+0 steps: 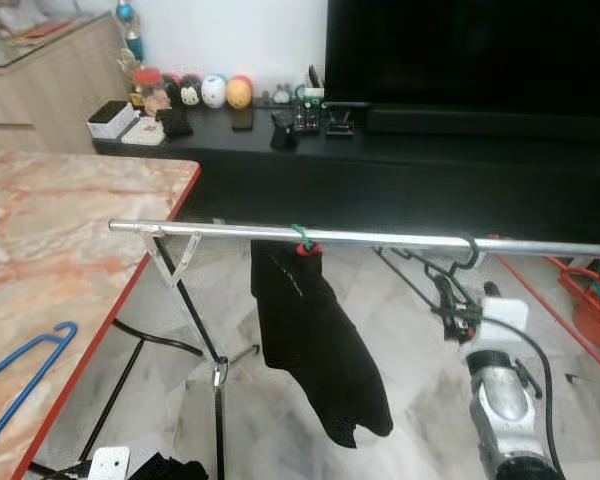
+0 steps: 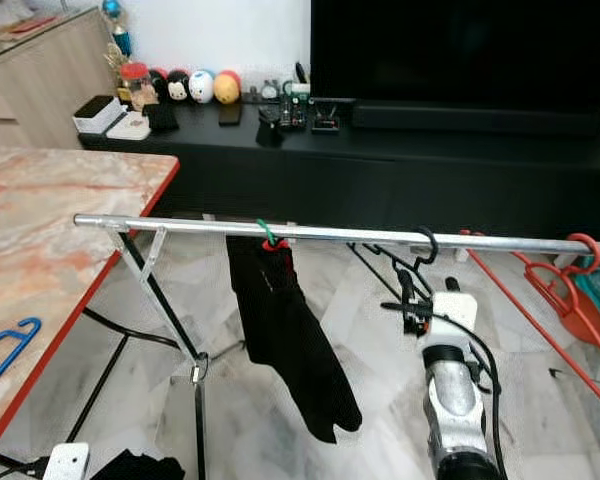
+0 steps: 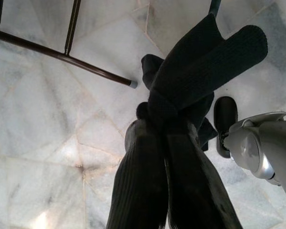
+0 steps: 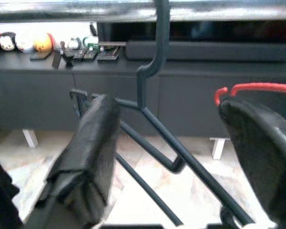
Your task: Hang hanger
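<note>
Right pincer (image 2: 408, 300), fingers spread wide, straddles the black hanger (image 4: 157, 129), whose hook already rests over the drying rail (image 1: 380, 237).

No readable text, labels, brands or numbers anywhere.

From the head we look forward and down over the rail (image 1: 360, 237). Our right wrist view sits close beneath it; our left wrist view faces the floor (image 3: 47, 133).
</note>
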Tool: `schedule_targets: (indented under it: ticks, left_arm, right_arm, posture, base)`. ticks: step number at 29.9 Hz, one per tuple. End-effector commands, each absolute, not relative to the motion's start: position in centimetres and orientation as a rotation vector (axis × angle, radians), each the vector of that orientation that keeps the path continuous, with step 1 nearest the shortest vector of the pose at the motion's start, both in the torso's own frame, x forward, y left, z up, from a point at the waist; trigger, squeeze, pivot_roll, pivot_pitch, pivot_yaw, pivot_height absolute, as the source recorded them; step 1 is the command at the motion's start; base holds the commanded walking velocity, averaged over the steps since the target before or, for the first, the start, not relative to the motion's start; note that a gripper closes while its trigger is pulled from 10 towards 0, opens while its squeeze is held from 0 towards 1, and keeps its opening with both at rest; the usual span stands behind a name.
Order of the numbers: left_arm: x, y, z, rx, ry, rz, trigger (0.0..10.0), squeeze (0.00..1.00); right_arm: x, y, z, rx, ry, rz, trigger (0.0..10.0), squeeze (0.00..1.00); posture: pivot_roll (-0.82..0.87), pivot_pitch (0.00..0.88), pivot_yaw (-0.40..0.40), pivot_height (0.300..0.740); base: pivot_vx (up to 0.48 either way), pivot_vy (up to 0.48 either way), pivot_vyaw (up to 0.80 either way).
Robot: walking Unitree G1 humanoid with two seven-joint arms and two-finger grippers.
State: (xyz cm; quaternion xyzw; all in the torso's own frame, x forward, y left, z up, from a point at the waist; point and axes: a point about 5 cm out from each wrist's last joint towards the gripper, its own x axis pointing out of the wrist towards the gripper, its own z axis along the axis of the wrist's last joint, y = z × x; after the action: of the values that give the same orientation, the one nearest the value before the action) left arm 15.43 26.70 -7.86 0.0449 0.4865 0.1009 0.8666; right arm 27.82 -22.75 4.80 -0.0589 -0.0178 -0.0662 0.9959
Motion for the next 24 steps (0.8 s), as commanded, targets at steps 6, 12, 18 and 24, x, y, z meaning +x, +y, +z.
schedule_targets:
  ticks: [6, 12, 18, 24]
  left_arm:
    - [15.3, 26.7, -7.9, 0.088, 1.024, 0.207, 10.0, 0.00]
    - [15.4, 26.7, -7.9, 0.088, 1.021, 0.203, 10.0, 0.00]
    - [15.4, 26.6, -7.9, 0.088, 1.021, 0.203, 10.0, 0.00]
    - [15.5, 26.6, -7.9, 0.088, 1.021, 0.202, 10.0, 0.00]
  right_arm:
    - [24.9, -21.0, 2.3, -0.166, 0.044, -0.030, 10.0, 0.00]
    - [23.5, -20.5, -0.8, -0.137, 0.236, -0.018, 10.0, 0.00]
    - [22.2, -20.3, -3.6, -0.156, 0.443, 0.006, 10.0, 0.00]
    - [19.0, -20.7, -6.9, -0.133, 0.724, -0.046, 10.0, 0.00]
  posture:
    - [-0.04, 0.000, 0.056, 0.740]
    - [-0.03, 0.000, 0.055, 0.740]
    - [-0.03, 0.000, 0.057, 0.740]
    - [-0.03, 0.000, 0.061, 0.740]
  base:
    - [0.000, 0.000, 0.00]
    - [0.000, 0.000, 0.00]
    - [0.000, 0.000, 0.00]
    - [0.000, 0.000, 0.00]
